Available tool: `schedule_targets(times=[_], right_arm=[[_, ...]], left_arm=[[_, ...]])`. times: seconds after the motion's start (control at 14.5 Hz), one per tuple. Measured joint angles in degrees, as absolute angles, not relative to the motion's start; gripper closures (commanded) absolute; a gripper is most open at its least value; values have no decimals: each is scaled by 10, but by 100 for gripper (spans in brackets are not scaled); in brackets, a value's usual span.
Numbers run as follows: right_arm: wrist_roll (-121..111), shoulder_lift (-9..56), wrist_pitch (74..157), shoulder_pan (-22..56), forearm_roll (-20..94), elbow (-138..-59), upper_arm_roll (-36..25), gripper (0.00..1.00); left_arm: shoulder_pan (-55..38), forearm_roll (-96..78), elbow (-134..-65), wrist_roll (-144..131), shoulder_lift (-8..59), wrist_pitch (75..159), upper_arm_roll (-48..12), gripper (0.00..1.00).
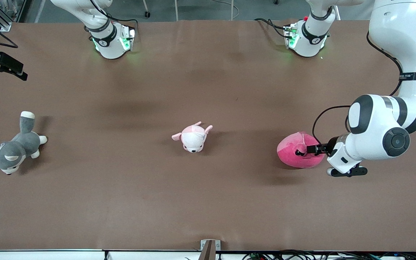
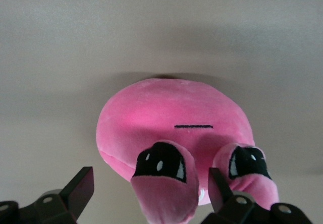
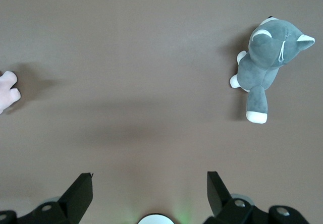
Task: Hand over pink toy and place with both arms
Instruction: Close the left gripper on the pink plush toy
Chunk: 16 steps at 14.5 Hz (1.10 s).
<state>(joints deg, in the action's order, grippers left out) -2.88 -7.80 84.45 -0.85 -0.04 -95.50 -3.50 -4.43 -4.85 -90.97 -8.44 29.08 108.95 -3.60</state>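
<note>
The pink toy (image 1: 294,153) lies on the brown table toward the left arm's end, a hot-pink blob with a paler patch. The left wrist view shows its face (image 2: 171,118) with the thin mouth line and two bulging dark eyes. My left gripper (image 1: 311,148) is low at the toy's side, open. One bulging eye sits between its fingers (image 2: 150,183), with a gap to one finger (image 2: 83,186). My right gripper (image 3: 150,186) is at the left edge of the front view. It hangs open and holds nothing, over bare table near its own base (image 1: 110,39), where the right arm waits.
A pale pink-and-white puppy plush (image 1: 193,138) lies mid-table; its paw (image 3: 7,95) shows in the right wrist view. A grey-and-white husky plush (image 1: 11,150) (image 3: 267,67) lies toward the right arm's end. My black right gripper (image 1: 2,65) overhangs that end's edge.
</note>
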Motion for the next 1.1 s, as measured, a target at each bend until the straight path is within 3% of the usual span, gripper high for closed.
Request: schedule_targets(times=[0.34,0.69,1.1], right_arm=[[-29,-78,844,-9,0,-955,-35,0],[-28,-78,817,-15,-1,-945,-35,0],[-29,-39,868,-54,-1,-941,-36,0]], left_arm=[[-46,-49,-911,-84,294,1089,-37,61],[-49,-49,-907,-84,292,1089,-38,98],[-55,-50,-873,-107,271,1085,-72,100]])
